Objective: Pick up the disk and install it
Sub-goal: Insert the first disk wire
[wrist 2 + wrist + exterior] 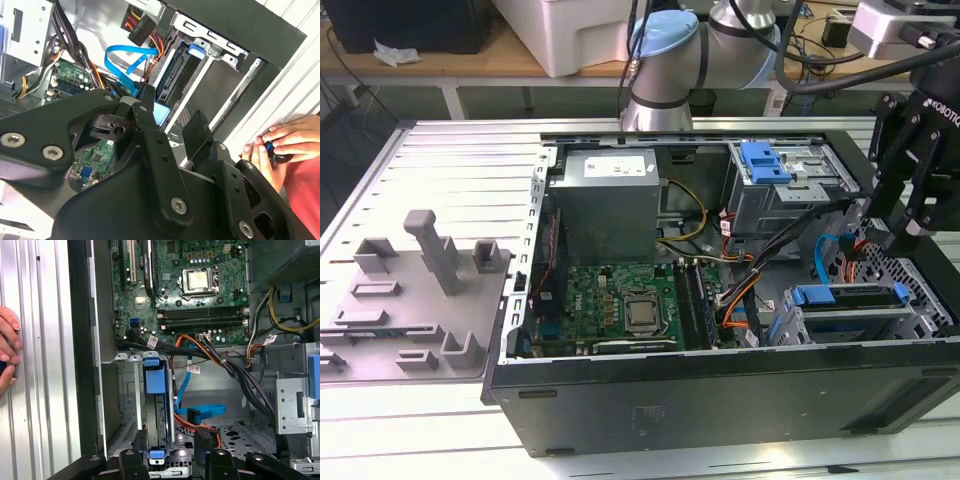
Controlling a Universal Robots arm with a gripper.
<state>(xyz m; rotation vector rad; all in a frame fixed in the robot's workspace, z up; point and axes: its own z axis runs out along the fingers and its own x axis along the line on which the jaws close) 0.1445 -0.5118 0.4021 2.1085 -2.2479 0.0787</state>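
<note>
Over the end of the open case (720, 400) at the exterior view's right, my claw (900, 232) hangs pointing down into the corner by the lower cage (880, 325). Its jaws are part open and grip nothing. In both wrist views my two black fingers (131, 465) stand one to each side of the disk (154, 390), and I cannot tell whether either one touches it, since my own linkage covers much of that gap. The disk stands on edge inside the cage with blue rail showing at both ends. Its broad face is hidden by the cage wall, and I cannot make out whether it is pushed fully home. In the exterior view the case's near wall cuts off the cage's lower part. Just beside the cage a flat blue cable (200, 412) loops across the case floor, and a bundle of orange and black wires (220, 357) runs from there toward the board (200, 295), partly covering its edge. Farther off sit the grey power box (605, 200) and a second cage with a blue bracket (765, 160) on top. Outside the case, a hand (285, 145) rests on the ribbed table (450, 170), its fingers on something small and dark that I cannot identify. A grey fixture (420, 290) lies on the table at the exterior view's left.
</note>
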